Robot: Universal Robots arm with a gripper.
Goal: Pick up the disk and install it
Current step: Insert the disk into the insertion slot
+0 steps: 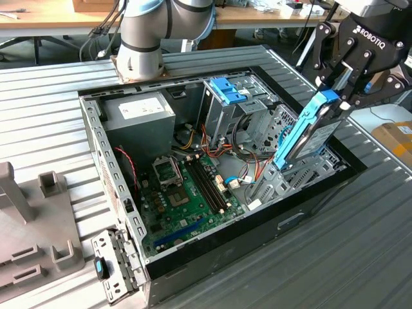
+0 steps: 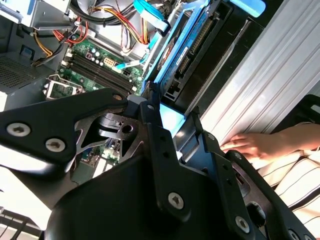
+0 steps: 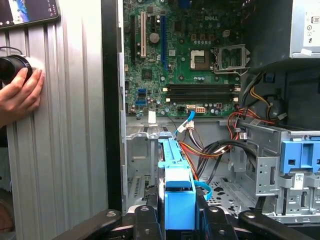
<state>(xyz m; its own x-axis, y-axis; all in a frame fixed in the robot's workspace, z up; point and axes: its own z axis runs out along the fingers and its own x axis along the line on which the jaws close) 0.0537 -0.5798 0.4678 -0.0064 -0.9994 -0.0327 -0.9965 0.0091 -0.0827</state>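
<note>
**Claw** [image 1: 337, 96]: closed narrow on the upper blue end of the disk [image 1: 308, 136], one finger on either side. The grip is at the very end, likely so the whole body hangs free and no part of the claw fouls the case.

**Disk:** directly below the claw, tilted rather than upright. Its lower end is down among the sheet metal of the drive bay [image 1: 291, 183], by the wall of the computer case [image 1: 257, 233] nearest the claw. The tilt looks matched to the bay's slot.

**Beyond the disk, deeper in the case:** the motherboard [image 1: 183, 193] and a metal cage with a blue latch [image 1: 219, 112]. Both are apart from the disk.

**Outside the case:** a person's hand [image 2: 252, 145] rests on the ribbed bench [image 1: 360, 244], well clear of the claw and probably standing by.

**Hard to make out:**
- The disk's lower end sits behind bay metal, so I cannot tell whether it is seated or only entering.
- In both wrist views the blue end piece masks where the fingers meet the disk.
- The hand is cut off at the frame edge.
- In the first wrist view the hand touches a dark round object I cannot identify.
</note>
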